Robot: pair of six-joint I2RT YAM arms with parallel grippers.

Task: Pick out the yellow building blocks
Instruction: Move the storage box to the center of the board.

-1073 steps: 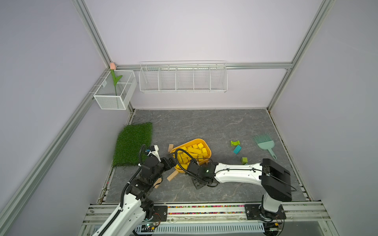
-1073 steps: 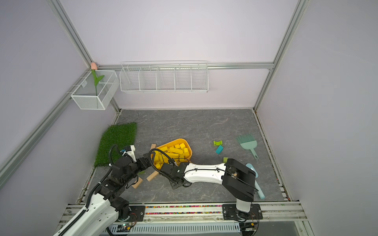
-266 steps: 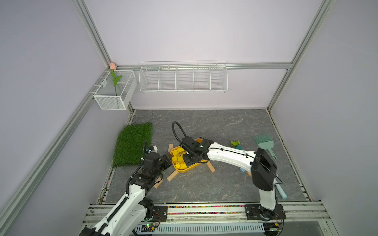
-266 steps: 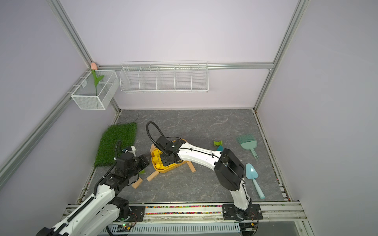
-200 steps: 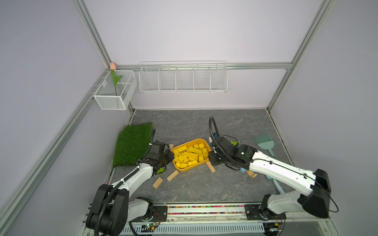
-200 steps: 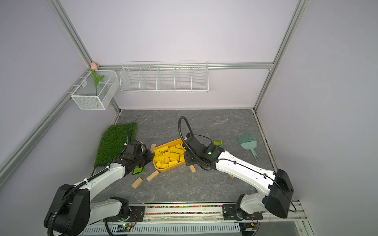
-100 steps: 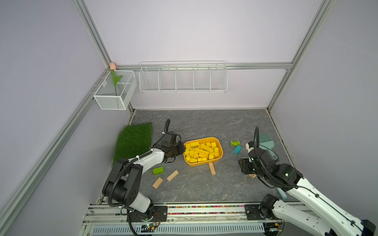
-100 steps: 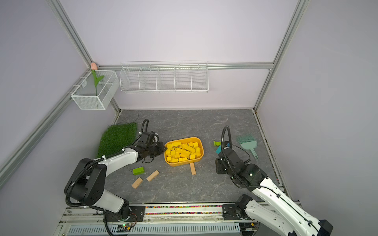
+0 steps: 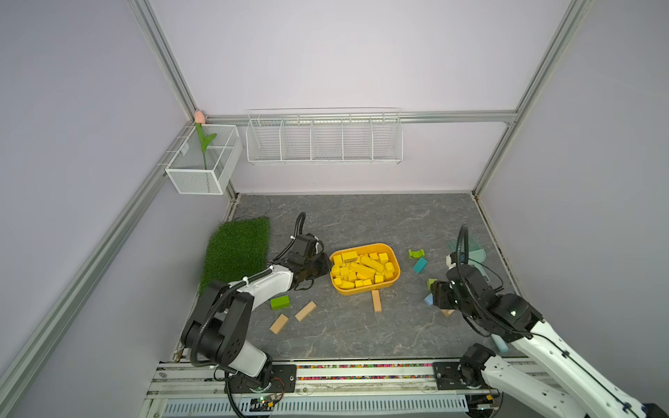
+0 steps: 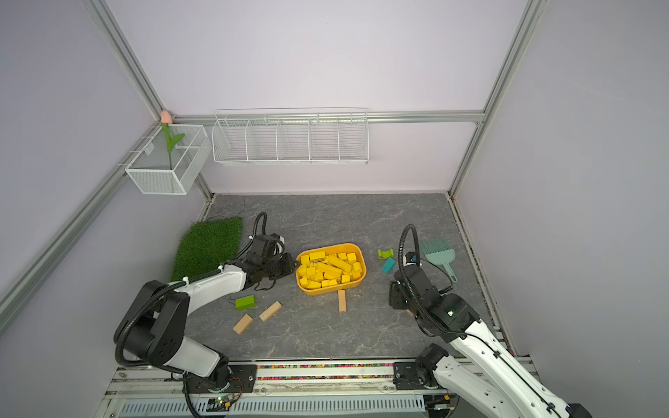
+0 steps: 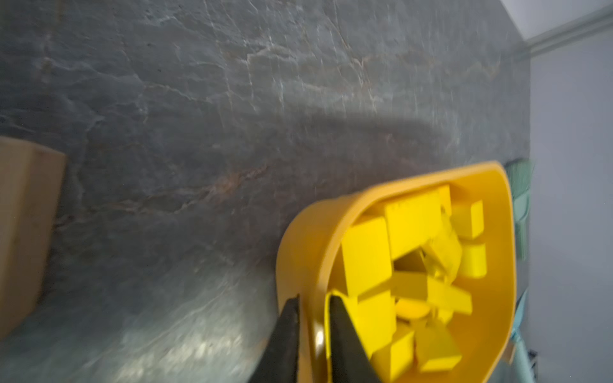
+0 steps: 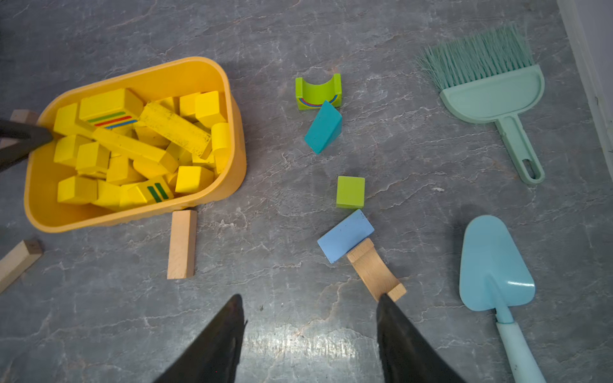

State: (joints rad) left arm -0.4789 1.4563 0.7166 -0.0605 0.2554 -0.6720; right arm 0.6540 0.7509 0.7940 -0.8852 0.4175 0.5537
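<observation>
At the middle of the table [image 9: 344, 336] stands the yellow-orange tub [image 9: 365, 290]. The yellow building blocks [image 9: 362, 269] lie heaped inside it: cubes, bars and wedges.

The left wrist view is blurred. It shows the left pincer [image 11: 313, 298] astride the tub's wall, one finger outside and one inside beside the blocks. The jaws stand narrowly apart; whether they press the wall cannot be told. Both top views show only the pincer's head at the tub's end on the left-arm side.

The right wrist view shows the right pincer [image 12: 309, 298] spread wide over bare table, well apart from the tub, with nothing between its jaws. Only this view resolves the print on the blocks: green, red and blue stripes on one, two green bars on another. It also shows the loose pieces on the tub's right-arm side:
- green arch block [image 12: 318, 91]
- teal wedge [image 12: 323, 127]
- green cube [image 12: 350, 192]
- light blue block [image 12: 345, 236], touching a tan arch block [image 12: 376, 272]
- mint brush [image 12: 491, 86]
- blue shovel [image 12: 494, 265]

In both top views the right arm covers part of this group. A tan bar [image 12: 181, 243] lies just beside the tub's near wall.

Only the top views show the green block [image 9: 280, 302] and the grass mat [image 9: 237, 249] on the tub's left-arm side. They also show a mesh box [image 9: 197, 181] holding an artificial tulip [image 9: 203, 144], and a wire rack [image 9: 324, 144] divided into compartments.
</observation>
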